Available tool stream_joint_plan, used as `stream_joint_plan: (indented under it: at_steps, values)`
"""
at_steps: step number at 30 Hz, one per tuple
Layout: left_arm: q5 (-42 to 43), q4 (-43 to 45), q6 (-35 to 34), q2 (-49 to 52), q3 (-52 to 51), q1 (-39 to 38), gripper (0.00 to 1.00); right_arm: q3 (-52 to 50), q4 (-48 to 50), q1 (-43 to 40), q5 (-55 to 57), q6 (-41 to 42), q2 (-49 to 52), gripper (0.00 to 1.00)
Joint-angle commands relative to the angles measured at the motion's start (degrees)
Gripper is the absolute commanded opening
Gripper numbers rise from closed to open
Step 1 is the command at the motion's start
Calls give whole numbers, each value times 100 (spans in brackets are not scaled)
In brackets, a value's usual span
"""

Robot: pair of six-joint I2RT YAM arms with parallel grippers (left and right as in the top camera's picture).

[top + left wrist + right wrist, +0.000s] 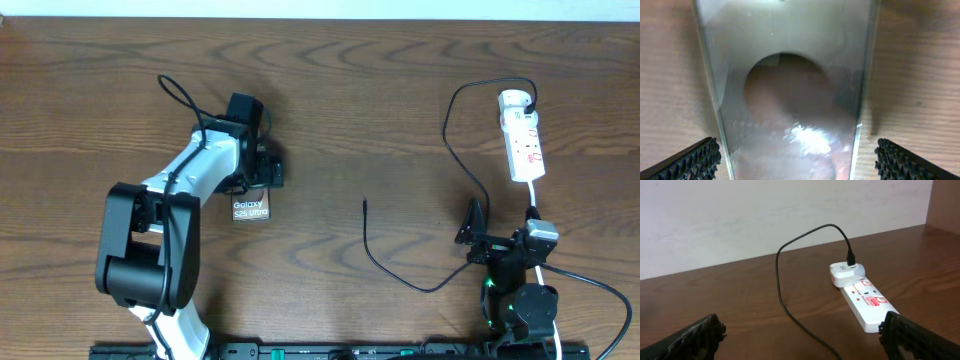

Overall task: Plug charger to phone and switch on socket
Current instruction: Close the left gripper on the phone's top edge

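Observation:
The phone [250, 209] lies flat on the table at the left, its "Galaxy" lettering showing. My left gripper [262, 172] hovers over its far end, open, one finger on each side of the phone [790, 100]. The socket [523, 137] is a white power strip at the far right with a rounded white plug on its far end. The charger [400, 278], a thin black cable, runs from that plug in a loop across the table; its connector tip [366, 204] lies free mid-table. My right gripper [478, 232] is open near the front right. The socket [865, 300] and cable [790, 310] show in the right wrist view.
A thicker white cord [590, 280] runs from the socket's near end past my right arm toward the front right. A pale wall [765, 210] stands behind the table's far edge.

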Motion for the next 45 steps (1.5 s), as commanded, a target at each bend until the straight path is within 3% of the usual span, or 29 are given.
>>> stream_joint_plan:
  at_steps: [1, 45]
  values:
    - [-9, 74, 179, 28, -68, -94, 98, -7, -22, -42, -11, -44, -26, 99]
    - [-446, 501, 173, 33, -291, -70, 98, -7, -22, -42, -11, -44, -26, 99]
